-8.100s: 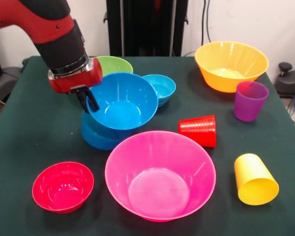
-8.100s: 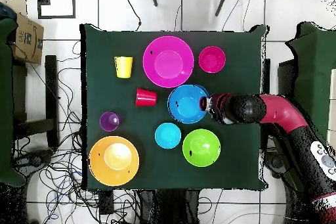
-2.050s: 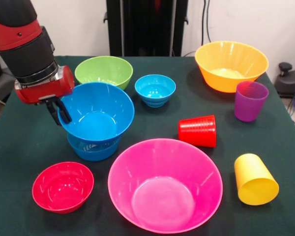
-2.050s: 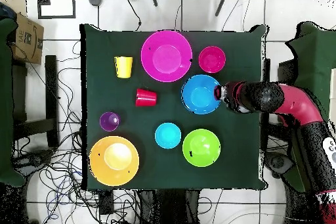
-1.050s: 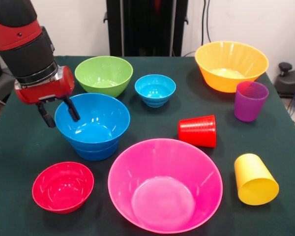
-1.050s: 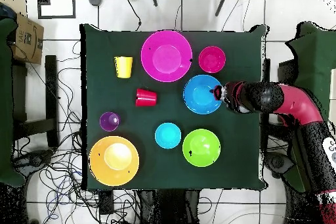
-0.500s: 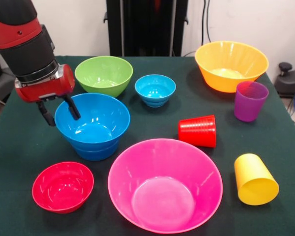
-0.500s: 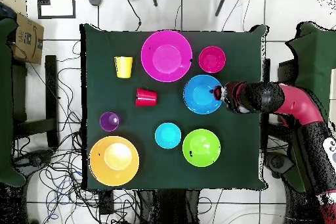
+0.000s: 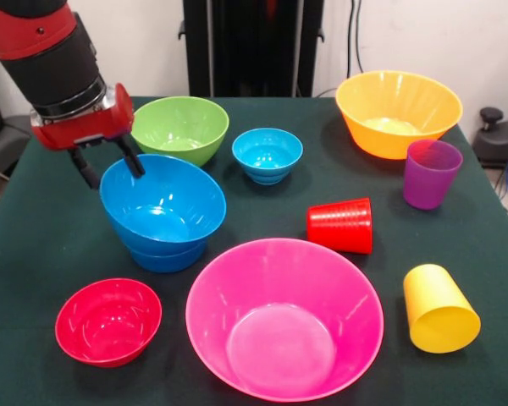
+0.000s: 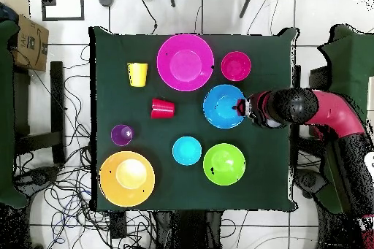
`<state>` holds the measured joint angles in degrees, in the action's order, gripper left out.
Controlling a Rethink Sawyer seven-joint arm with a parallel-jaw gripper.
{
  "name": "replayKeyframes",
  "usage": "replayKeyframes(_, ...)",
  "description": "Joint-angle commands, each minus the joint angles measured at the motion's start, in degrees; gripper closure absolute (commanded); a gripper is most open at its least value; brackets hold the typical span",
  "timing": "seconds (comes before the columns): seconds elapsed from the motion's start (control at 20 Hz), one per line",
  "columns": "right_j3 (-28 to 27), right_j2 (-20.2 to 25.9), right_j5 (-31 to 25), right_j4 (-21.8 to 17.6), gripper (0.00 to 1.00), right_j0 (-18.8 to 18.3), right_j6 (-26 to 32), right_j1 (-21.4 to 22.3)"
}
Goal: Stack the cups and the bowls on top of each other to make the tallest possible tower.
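Hovering with fingers spread, the gripper (image 9: 108, 166) straddles the rim of the nested blue bowls (image 9: 162, 208), gripping nothing.

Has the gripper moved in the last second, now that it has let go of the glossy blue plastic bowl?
Yes. The open gripper has risen slightly, still astride the blue bowl's rim, and edged toward the green bowl in the front view.

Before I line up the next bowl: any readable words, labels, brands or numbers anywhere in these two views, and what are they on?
Cardboard box beside the table, overhead view: dark printing on its side, too small to read.
Bowls, cups, green table cover, arm: no legible text, labels or numbers in either view.
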<state>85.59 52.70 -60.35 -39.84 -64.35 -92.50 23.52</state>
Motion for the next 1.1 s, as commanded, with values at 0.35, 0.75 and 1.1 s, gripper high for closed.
replayKeyframes(0.35, 4.1, -1.2, -7.1, 0.8, 0.0, 3.6, 14.9, 2.7)
replayKeyframes(0.75, 5.1, -1.7, -4.8, 0.3, 0.0, 3.0, 14.8, 1.7)
replayKeyframes(1.1, 8.0, -1.6, -2.9, 0.6, 0.0, 3.2, 11.8, 1.7)
